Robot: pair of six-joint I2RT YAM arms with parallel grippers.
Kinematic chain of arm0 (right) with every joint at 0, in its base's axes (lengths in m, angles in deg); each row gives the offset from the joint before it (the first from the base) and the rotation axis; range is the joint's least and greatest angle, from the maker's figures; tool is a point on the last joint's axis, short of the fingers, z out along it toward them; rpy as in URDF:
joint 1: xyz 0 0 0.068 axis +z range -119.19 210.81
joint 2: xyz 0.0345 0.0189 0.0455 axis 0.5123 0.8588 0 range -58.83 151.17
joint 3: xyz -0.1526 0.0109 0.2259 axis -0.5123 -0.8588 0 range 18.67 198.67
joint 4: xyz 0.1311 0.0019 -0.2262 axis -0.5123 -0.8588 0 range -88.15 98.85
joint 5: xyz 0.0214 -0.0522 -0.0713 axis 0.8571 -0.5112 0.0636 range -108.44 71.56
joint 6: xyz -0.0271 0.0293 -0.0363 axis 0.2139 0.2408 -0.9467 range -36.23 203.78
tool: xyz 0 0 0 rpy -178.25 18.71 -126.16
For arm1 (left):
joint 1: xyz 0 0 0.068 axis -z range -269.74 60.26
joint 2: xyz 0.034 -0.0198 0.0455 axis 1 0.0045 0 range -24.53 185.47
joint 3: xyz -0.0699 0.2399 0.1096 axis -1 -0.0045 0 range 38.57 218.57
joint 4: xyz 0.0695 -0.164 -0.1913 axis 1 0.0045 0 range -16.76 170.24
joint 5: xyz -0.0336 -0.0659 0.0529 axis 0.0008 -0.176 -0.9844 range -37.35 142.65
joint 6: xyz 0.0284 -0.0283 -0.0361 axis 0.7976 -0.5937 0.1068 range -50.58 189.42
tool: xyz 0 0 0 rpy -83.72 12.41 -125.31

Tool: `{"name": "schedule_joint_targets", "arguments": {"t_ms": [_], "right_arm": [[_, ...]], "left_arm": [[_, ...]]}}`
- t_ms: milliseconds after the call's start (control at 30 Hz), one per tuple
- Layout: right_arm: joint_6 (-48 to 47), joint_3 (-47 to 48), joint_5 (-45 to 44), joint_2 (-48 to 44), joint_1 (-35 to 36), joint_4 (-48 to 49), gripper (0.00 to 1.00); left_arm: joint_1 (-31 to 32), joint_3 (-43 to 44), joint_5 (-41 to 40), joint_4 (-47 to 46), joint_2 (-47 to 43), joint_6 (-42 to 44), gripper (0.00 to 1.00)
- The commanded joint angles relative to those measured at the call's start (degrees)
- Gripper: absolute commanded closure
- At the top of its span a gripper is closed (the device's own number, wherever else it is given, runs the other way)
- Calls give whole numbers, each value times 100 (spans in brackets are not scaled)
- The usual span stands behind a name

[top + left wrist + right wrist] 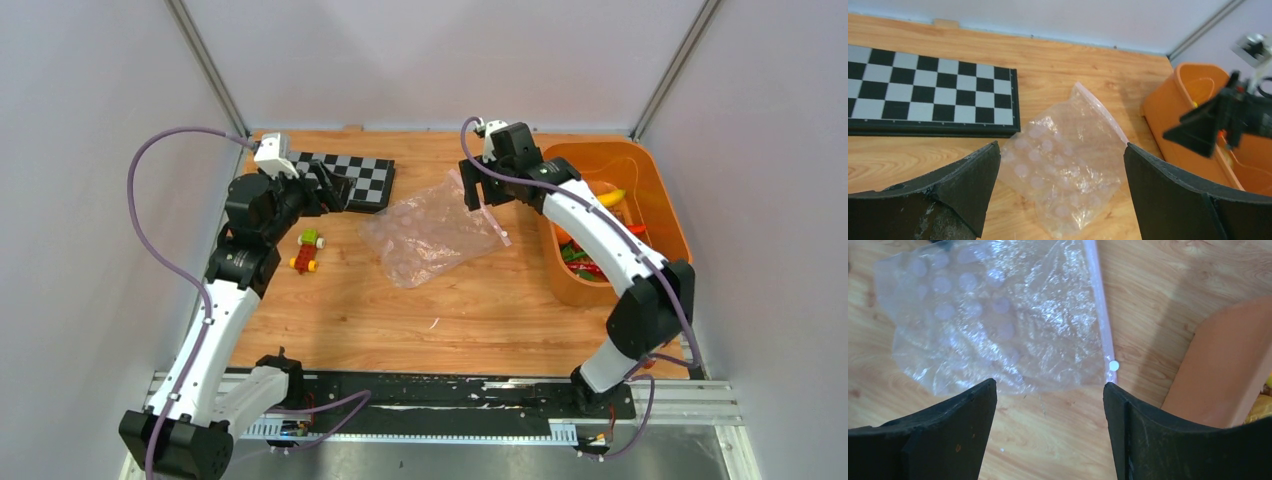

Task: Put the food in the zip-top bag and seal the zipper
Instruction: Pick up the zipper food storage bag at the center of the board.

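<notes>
Top external view, items as I read them from my desk.

- **Zip-top bag (430, 232):** clear, dotted and crumpled. It lies flat on the table (400, 320) near the centre, between the chessboard (358, 182) and the orange basket (660, 185).
- **Zipper (1101, 315):** a pale strip along the bag's edge facing the basket. In the right wrist view a small white slider (1113, 365) sits at the end nearest the fingers.
- **Food (588, 262):** red, green and yellow pieces, inside the basket.
- **Block toys (308, 250):** on the wood beside the left arm.
- **Left gripper (1062, 147):** jaws spread wide, holding nothing, by the chessboard's corner and facing the bag.
- **Right gripper (1049, 385):** jaws apart with nothing between them, poised over the bag's zipper side. It does not touch the bag.
</notes>
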Motion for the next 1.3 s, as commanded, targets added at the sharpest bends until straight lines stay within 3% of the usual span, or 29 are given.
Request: {"name": "schedule_joint_targets", "arguments": {"t_ms": [0,167,467,633,800,933,1033,1100,1167,1267], "right_arm": [[-43,520,-284,711,-207,242,22],[-219,1176,166,1759,-387,1,34],[-451,1996,269,3104,-649,312,34],[-684,2093,855,3584,-849,316,38],[-792,1570,1694,3406,-913,777,48],[-798,1079,1939,3062,-911,951,71],[-646,459,2319,2617,-897,1390,75],[-525,22,2552,2384,-885,1641,91],[-298,-252,2693,2153,-817,1718,99],[-177,-761,2586,1674,-526,1923,100]], "left_arm": [[-28,-75,575,232,-86,202,0],[-28,-159,770,389,-99,240,0],[-28,-281,1018,540,-189,153,0],[-27,-292,1090,633,-275,209,0],[-28,-302,1099,709,-273,273,0],[-28,-292,1151,784,-273,295,0],[-28,-320,1182,810,-286,266,0],[-28,-341,1250,854,-289,233,0],[-28,-397,1329,918,-312,189,0],[-28,-537,1389,1051,-396,60,0]]}}
